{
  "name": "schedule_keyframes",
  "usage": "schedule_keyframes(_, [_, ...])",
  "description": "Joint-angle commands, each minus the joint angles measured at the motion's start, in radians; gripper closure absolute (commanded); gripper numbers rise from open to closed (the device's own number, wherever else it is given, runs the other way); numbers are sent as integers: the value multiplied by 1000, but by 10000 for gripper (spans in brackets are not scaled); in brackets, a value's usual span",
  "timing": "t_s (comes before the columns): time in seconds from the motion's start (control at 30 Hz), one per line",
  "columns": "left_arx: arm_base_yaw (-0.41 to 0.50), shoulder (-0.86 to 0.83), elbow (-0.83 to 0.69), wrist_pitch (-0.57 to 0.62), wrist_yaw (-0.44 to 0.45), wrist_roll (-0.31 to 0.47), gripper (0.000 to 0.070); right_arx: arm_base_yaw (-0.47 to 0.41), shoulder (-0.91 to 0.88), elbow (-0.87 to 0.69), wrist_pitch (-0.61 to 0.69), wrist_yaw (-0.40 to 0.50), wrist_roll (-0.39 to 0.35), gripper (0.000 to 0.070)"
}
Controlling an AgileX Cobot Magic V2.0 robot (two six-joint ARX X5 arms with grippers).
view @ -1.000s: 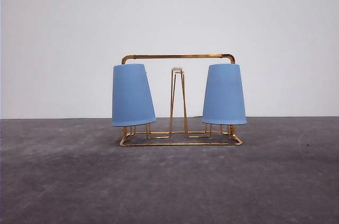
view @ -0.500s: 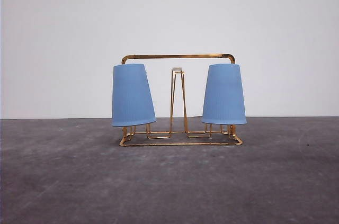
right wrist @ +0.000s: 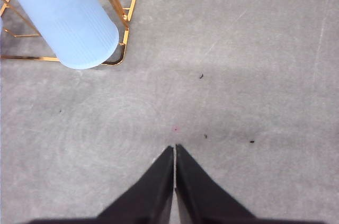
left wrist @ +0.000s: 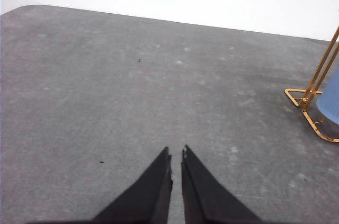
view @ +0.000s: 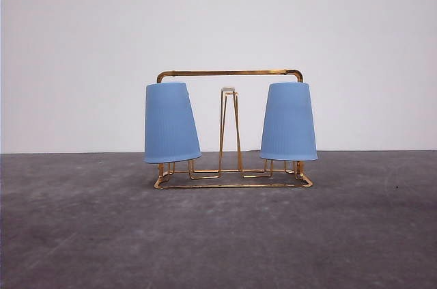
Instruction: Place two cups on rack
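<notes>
The left claw (left wrist: 176, 156) is seen clenched and empty over the grey, speckled worktop (left wrist: 132, 102), its black fingertips all but touching, well apart from the rack's corner. In the front view, the left light blue, ribbed, tapered cup (view: 171, 123) is set upside down over the left-end pegs of the gold wire rack (view: 229, 72), leaning slightly. Between the cups, the middle white-tipped peg pair (view: 229, 91) is left bare. The right light blue cup (view: 289, 122) is hung inverted over the right-end pegs, nearly upright. The right claw (right wrist: 175, 152) is seen clenched, gripping nothing, above bare worktop, well apart from that cup.
</notes>
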Motion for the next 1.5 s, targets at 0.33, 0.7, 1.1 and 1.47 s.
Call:
schedule_keyframes(0.33, [2,0,-16,-5,-1,-9,684,5,6,10,8,0,11,700])
schedule_keyframes(0.7, [2,0,-16,-5,-1,-9,684,8,-289,-259,361,38,-128,700])
schedule_keyframes(1.1, [2,0,-16,-5,-1,-9,684,10,-745,-721,502,57,-128,700])
schedule_keyframes(1.47, [2,1,-16,-6,-1,-9,684,9,-870,-801,516,113,-114,700])
